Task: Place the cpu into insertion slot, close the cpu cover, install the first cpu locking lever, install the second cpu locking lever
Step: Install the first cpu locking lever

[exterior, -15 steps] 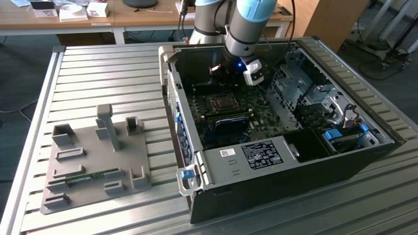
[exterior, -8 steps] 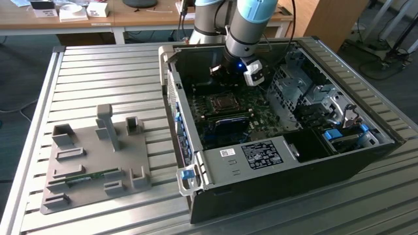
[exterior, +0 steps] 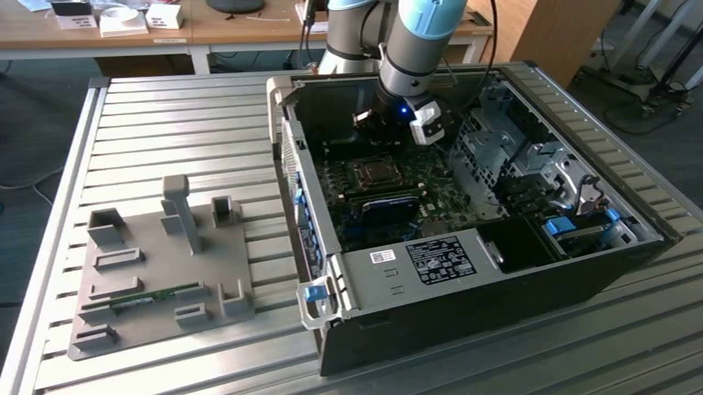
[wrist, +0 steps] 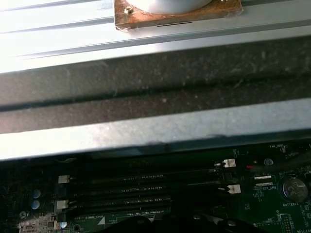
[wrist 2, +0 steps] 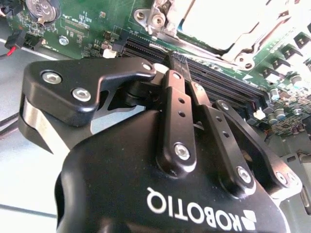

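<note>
One matte black gripper (wrist 2: 179, 60), fingers together, above black memory slots.

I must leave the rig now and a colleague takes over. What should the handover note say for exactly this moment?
Pincer: inside the open computer case, low over the motherboard, just beyond the socket in the exterior view. I see nothing in it.
cpu: apparently lying in the socket already; it shows as a bright square in the second wrist view.
cpu cover: its metal frame sits around the chip and looks down, but I am not sure.
Done: cpu placement, probably.
Left: check the cover; the state of both locking levers cannot be judged.
</note>
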`<state>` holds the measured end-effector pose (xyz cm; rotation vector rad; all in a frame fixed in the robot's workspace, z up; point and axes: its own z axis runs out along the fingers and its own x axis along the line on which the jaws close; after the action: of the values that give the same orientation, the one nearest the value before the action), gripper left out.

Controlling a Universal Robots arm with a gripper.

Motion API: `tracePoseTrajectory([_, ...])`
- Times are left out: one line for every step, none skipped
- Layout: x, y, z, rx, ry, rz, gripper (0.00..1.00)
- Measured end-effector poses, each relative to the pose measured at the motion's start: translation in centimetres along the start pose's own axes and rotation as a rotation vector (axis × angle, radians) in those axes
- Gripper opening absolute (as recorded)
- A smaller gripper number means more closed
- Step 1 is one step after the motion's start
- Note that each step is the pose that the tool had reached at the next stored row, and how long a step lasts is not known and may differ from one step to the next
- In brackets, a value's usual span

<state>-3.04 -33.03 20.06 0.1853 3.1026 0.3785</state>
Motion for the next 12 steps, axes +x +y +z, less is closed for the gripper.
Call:
tracePoseTrajectory([0.00, 0.00, 0.00, 0.0001, -0.0001, 0.000, 0.11])
tracePoseTrajectory([0.00, 0.00, 0.00, 0.0002, -0.0002, 0.000, 0.11])
tracePoseTrajectory([0.00, 0.00, 0.01, 0.0011, -0.0010, 0.000, 0.11])
tracePoseTrajectory([0.01, 0.00, 0.02, 0.0032, -0.0021, 0.000, 0.11])
tracePoseTrajectory([0.00, 0.00, 0.01, 0.0058, -0.0034, -0.001, 0.11])
tracePoseTrajectory([0.00, 0.00, 0.00, 0.0094, -0.0046, -0.001, 0.11])
tracePoseTrajectory([0.00, 0.00, 0.00, 0.0129, -0.0059, -0.001, 0.11])
tracePoseTrajectory([0.00, 0.00, 0.00, 0.0161, -0.0077, -0.002, 0.11])
tracePoseTrajectory([0.00, 0.00, 0.01, 0.0193, -0.0097, -0.002, 0.11])
tracePoseTrajectory([0.00, 0.00, 0.01, 0.0226, -0.0119, -0.003, 0.11])
tracePoseTrajectory([0.00, -0.01, 0.02, 0.0250, -0.0151, -0.003, 0.11])
tracePoseTrajectory([0.01, -0.01, 0.02, 0.0268, -0.0182, -0.004, 0.11])
